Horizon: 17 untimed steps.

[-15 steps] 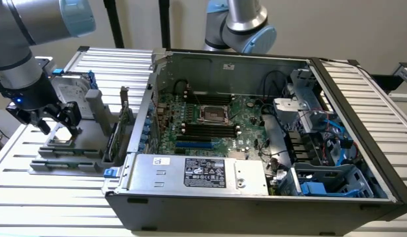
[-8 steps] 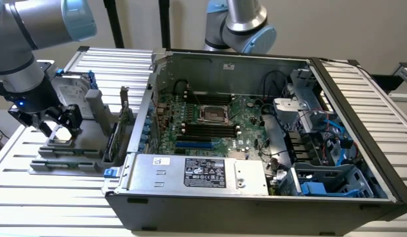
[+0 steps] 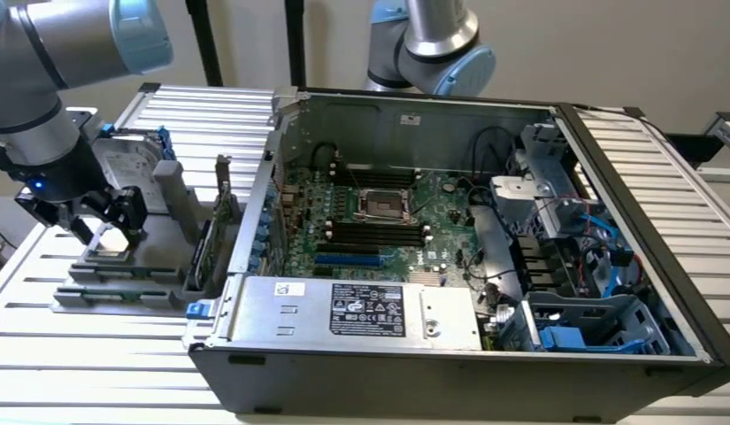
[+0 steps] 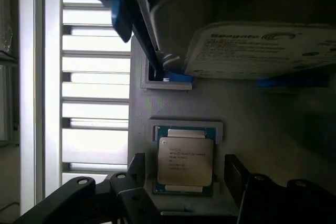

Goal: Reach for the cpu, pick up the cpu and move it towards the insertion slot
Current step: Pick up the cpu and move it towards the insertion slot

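Exterior view: high, well back, over the computer case [image 3: 459,221]; wrist view: close, looking past the gripper [image 4: 184,161]; both share the cpu [image 4: 185,153] between its jaws

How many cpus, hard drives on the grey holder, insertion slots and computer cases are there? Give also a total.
cpu: 1
hard drive: 1
insertion slot: 1
computer case: 1
Total: 4

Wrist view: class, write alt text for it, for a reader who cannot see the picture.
A square silver cpu lies flat in a recess of a grey holder, between the two fingers of the open gripper, which are not touching it. A hard drive with blue rails sits elsewhere in the same holder, and a white slatted table lies alongside.
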Tool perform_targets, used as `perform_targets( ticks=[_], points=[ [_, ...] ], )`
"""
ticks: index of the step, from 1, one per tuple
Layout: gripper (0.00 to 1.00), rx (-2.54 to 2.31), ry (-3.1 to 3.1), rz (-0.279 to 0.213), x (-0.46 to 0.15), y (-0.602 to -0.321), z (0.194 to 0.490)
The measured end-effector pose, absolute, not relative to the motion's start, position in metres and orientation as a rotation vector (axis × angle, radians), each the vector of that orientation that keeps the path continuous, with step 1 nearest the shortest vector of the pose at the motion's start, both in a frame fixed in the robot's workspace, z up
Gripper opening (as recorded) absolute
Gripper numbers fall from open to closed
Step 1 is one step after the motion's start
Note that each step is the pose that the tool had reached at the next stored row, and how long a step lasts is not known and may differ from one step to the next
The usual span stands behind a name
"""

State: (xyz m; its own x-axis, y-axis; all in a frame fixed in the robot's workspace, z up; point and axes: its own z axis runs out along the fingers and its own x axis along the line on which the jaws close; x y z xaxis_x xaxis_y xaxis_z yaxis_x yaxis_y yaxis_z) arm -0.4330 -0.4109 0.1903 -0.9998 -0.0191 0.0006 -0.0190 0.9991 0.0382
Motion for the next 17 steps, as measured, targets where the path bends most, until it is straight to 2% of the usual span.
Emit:
perform_targets(
  ticks=[17],
  points=[
    [0.71, 0.029, -3.14, -0.06, -0.4325, -0.41, 0.1863]
  ],
)
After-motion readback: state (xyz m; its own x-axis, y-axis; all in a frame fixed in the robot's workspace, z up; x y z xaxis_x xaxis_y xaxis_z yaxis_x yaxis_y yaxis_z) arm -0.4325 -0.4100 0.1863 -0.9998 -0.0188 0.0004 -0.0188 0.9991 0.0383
